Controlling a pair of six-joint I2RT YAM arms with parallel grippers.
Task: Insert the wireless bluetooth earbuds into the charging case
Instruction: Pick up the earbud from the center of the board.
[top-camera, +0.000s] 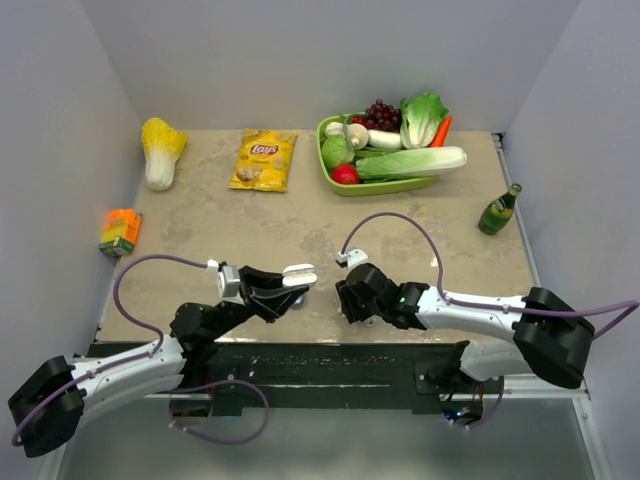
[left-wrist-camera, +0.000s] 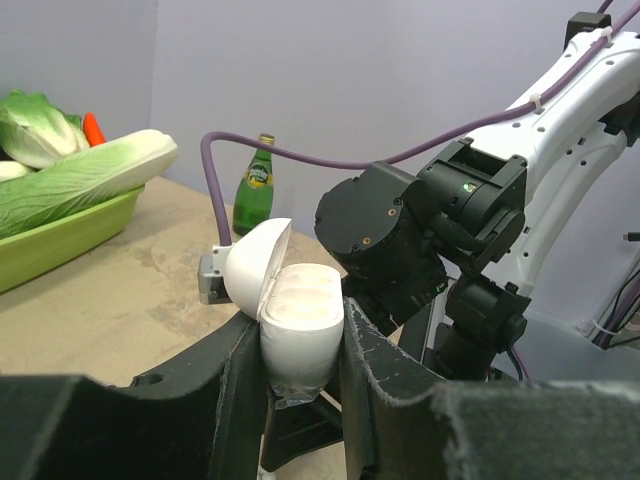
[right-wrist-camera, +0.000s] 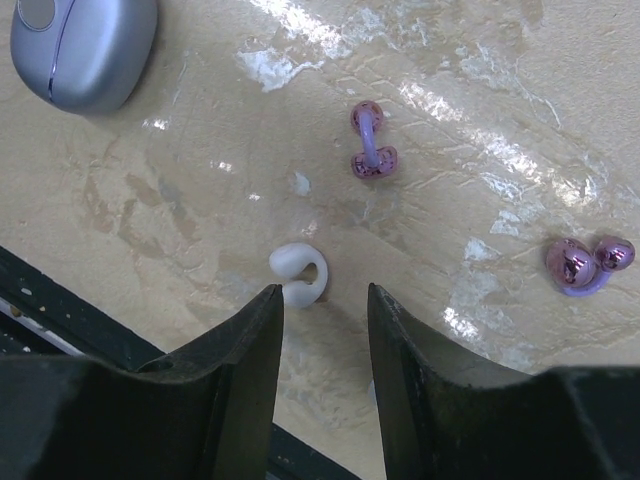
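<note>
My right hand (right-wrist-camera: 322, 335) fills the bottom of its own view. Its two dark, matte fingers (right-wrist-camera: 245, 380) stand apart with nothing between them. Just off the tip of the finger on the picture's left lies a white earbud (right-wrist-camera: 298, 275), a small glossy curled pebble on the table (right-wrist-camera: 200, 200). I cannot tell whether that finger touches it. Farther ahead lies a purple earbud (right-wrist-camera: 370, 145), and a second purple earbud (right-wrist-camera: 585, 262) lies off to the picture's right. Both are shiny, two bulbs joined by a curved bridge, and they lie well apart. A closed lilac case (right-wrist-camera: 85, 45), smooth and rounded, sits at the top corner. The table is beige and mottled, glaring with reflected light.

My left hand (left-wrist-camera: 300, 375) is clamped on the white case (left-wrist-camera: 300, 330), an egg-shaped shell held upright between rough black fingers with its lid hinged open. I cannot tell what lies inside. Close behind it my black right wrist (left-wrist-camera: 390, 240) blocks the view. Beyond stand a green bottle (left-wrist-camera: 258, 195) and a green tray (left-wrist-camera: 60, 240) of vegetables. From above, a bag of chips (top-camera: 263, 160), a juice carton (top-camera: 120, 232) and a cabbage (top-camera: 160, 150) lie at the far side.
</note>
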